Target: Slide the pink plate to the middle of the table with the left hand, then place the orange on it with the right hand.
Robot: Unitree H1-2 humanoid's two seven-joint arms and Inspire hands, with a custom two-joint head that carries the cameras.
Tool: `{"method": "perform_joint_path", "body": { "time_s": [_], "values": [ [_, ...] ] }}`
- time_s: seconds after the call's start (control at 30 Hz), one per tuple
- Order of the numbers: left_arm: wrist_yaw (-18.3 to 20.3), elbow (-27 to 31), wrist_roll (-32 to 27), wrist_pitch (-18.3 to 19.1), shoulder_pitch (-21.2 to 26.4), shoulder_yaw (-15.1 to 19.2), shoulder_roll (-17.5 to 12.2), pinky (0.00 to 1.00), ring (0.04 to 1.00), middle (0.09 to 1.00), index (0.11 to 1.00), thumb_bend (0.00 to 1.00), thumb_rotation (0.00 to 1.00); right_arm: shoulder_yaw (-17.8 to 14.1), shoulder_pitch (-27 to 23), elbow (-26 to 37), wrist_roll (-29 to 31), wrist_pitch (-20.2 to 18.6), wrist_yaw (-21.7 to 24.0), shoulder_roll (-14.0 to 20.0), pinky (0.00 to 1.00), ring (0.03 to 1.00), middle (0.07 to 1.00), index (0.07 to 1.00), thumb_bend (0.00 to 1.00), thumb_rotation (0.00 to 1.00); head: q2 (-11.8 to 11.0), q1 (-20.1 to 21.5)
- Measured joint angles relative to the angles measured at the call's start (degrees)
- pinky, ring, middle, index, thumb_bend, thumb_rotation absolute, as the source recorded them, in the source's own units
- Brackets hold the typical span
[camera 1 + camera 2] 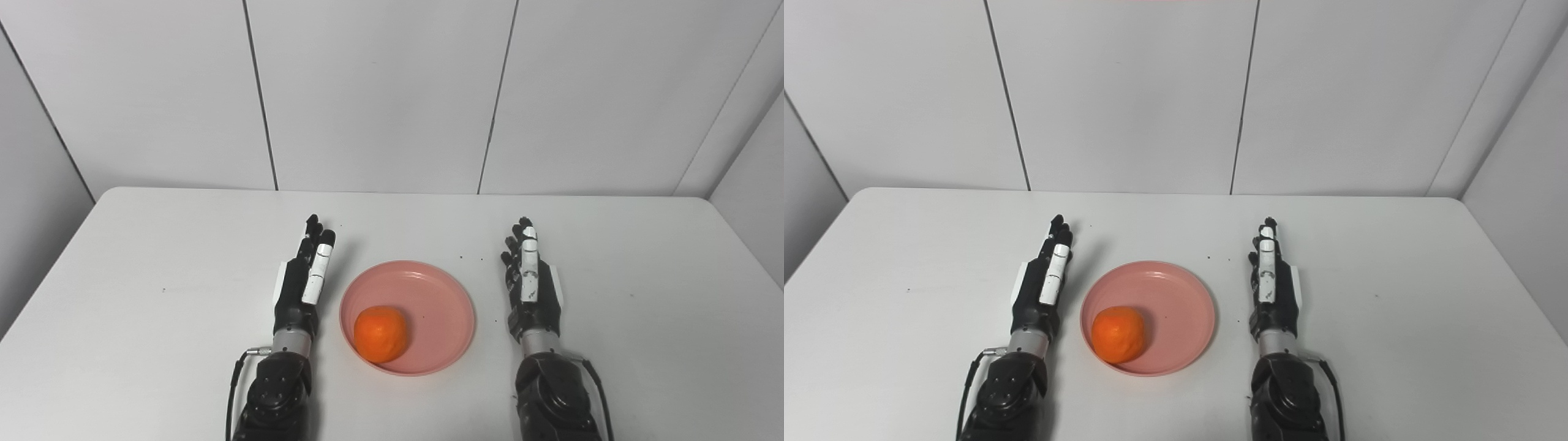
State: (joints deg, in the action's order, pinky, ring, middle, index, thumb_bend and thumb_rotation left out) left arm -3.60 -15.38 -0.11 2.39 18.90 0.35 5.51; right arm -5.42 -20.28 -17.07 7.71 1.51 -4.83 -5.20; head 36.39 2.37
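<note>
Now both hands flat, fingers straight, empty: left hand (300, 278), right hand (531, 283).

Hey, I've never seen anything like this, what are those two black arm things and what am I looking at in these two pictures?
Those are the two arms of a humanoid robot, each ending in a mechanical hand with fingers and a thumb. Both pictures come from two cameras side by side on its head, looking down at a white table, so they show one scene from slightly different spots. The left hand and the right hand lie stretched out flat, fingers extended, holding nothing. Between them sits a pink plate, close to the left hand and a bit further from the right. An orange rests on the plate, toward its near left side. Neither hand touches the plate or the fruit.
</note>
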Motion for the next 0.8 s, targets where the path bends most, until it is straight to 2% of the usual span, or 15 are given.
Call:
{"method": "perform_joint_path", "body": {
  "time_s": [0.17, 0.43, 0.8],
  "values": [
    [0.59, 0.34, -0.1, 0.5, 0.01, 0.11, -0.14, 1.0, 1.0, 1.0, 1.0, 0.83, 0.89, 0.81, 0.2, -0.62, -1.35, 1.62, 0.61, 0.09, 1.0, 1.0, 1.0, 1.0, 0.78, 1.0, -0.18, -0.09],
    [0.62, 0.68, -0.14, 0.94, -0.02, 0.54, 0.12, 1.0, 1.0, 1.0, 1.0, 0.83, 0.89, 0.9, 0.42, -0.4, -2.05, 1.67, 0.57, -0.03, 1.0, 1.0, 1.0, 0.982, 0.79, 1.0, -0.09, 0.09],
    [0.59, 0.7, -1.06, 0.97, -0.02, 0.75, 0.53, 1.0, 1.0, 1.0, 1.0, 0.83, 0.9, 0.44, 0.43, -0.31, -2.14, 1.67, 0.39, -0.39, 1.0, 1.0, 0.988, 0.96, 0.75, 1.0, -0.09, 0.09]
  ]
}}
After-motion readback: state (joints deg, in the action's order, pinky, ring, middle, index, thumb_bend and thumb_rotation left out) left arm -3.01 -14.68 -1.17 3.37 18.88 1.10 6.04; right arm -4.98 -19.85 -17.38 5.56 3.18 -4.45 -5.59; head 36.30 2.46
